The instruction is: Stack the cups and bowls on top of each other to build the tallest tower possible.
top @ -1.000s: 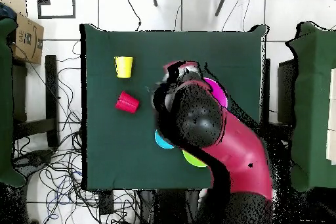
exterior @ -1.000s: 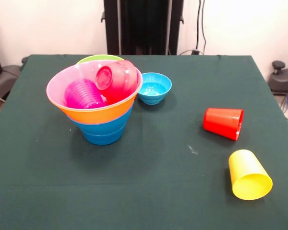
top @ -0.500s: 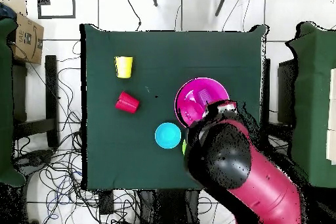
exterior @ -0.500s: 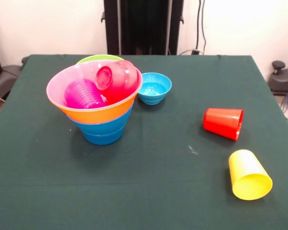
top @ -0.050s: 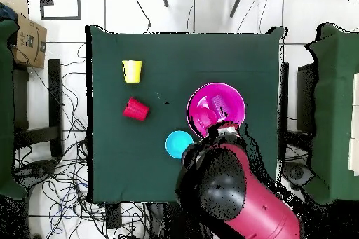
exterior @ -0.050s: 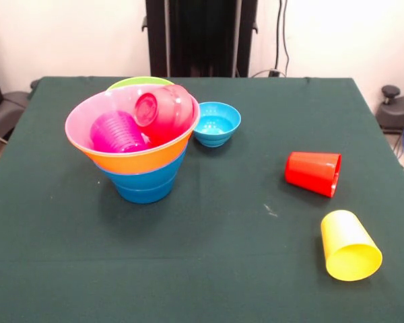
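Pink and orange bowls crown the tower [exterior @ -0.050s: 138, 151], which stands on the green-covered surface [exterior @ -0.050s: 209, 269] with blue bowls at its base; inside the pink bowl [exterior @ -0.050s: 81, 121] lie the purple cup [exterior @ -0.050s: 116, 132] and a small red bowl [exterior @ -0.050s: 163, 111], both tipped on their sides rather than seated. A green bowl [exterior @ -0.050s: 138, 82] shows just behind the tower, and the light-blue bowl [exterior @ -0.050s: 217, 123] sits upright just beside it. The red cup [exterior @ -0.050s: 313, 173] and yellow cup [exterior @ -0.050s: 349, 245] lie on their sides well apart from the tower. Overhead, the arm [top @ -0.050s: 228, 187] hangs over the surface's edge near the stack, but the claw is hidden beneath it, so whether it is open or holding anything cannot be told. The next sensible step is probably adding a loose piece, and doing it well means picking by the rim, turning the piece upright or mouth-down, and lowering it centred. The tilted pieces inside would likely need straightening first, since anything set on them may slide.
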`<state>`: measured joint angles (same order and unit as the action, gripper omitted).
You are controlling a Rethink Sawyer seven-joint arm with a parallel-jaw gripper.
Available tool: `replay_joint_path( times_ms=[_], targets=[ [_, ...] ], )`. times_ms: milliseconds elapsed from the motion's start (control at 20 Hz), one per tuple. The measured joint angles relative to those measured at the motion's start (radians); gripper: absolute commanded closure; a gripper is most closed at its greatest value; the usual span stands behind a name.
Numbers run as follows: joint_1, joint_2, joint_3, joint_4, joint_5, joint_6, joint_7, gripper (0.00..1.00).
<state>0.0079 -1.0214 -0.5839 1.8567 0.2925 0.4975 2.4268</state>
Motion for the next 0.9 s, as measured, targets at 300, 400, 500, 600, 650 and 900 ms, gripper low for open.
replay_joint_path(
  times_ms=[300,400,500,600,650,900],
  targets=[
    [0.025,0.008,-0.012,0.033,0.022,-0.054,0.021,0.00],
    [0.034,0.015,-0.018,0.037,0.024,-0.065,0.027,0.00],
    [0.051,0.030,-0.029,0.039,0.027,-0.082,0.038,0.00],
    [0.063,0.041,-0.035,0.039,0.027,-0.092,0.045,0.00],
    [0.071,0.048,-0.038,0.040,0.029,-0.099,0.050,0.00],
    [0.109,0.083,-0.052,0.039,0.036,-0.111,0.072,0.00]
  ],
)
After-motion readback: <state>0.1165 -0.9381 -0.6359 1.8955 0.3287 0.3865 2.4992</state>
